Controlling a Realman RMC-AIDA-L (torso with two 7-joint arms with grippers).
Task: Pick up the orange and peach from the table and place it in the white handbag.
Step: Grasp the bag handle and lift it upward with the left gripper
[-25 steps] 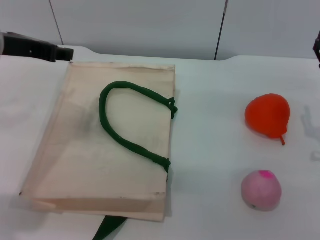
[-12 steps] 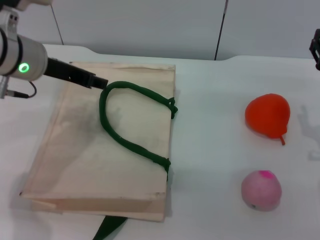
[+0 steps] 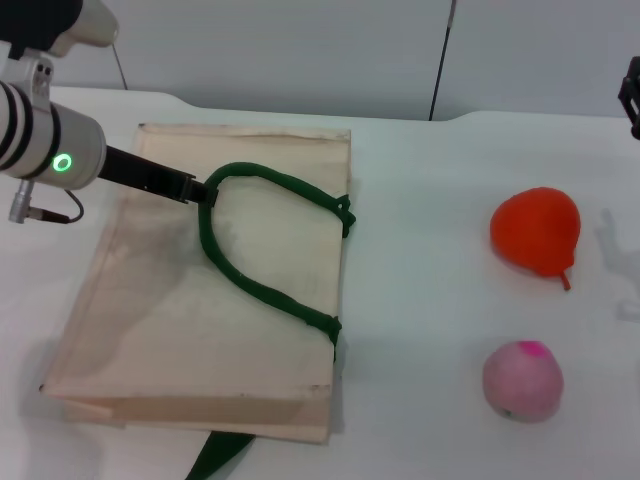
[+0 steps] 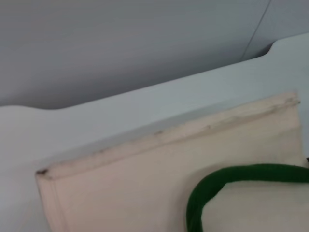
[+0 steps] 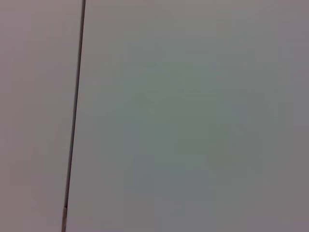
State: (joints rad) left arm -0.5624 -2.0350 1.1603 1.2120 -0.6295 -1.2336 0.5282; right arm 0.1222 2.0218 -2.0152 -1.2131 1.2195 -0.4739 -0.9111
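The white handbag (image 3: 190, 300) lies flat on the left half of the table, its green handle (image 3: 250, 280) looped on top. My left gripper (image 3: 195, 188) reaches in from the upper left, and its tip sits at the far bend of that handle. The left wrist view shows the white handbag's far corner (image 4: 145, 174) and the handle's bend (image 4: 212, 183). The orange (image 3: 535, 230) pear rests on the table at the right, with the pink peach (image 3: 522, 380) nearer to me. Only a dark sliver of my right gripper (image 3: 633, 100) shows at the right edge, away from both fruits.
A green strap end (image 3: 215, 455) sticks out from under the bag's near edge. A grey wall with a dark seam (image 3: 440, 60) stands behind the table's far edge. Bare white tabletop (image 3: 420, 300) separates the bag from the fruits. The right wrist view shows only wall.
My left arm has swung in from the far left edge over the bag, bringing its tip to the handle's far bend. The bag, the fruits and the right arm have not moved.
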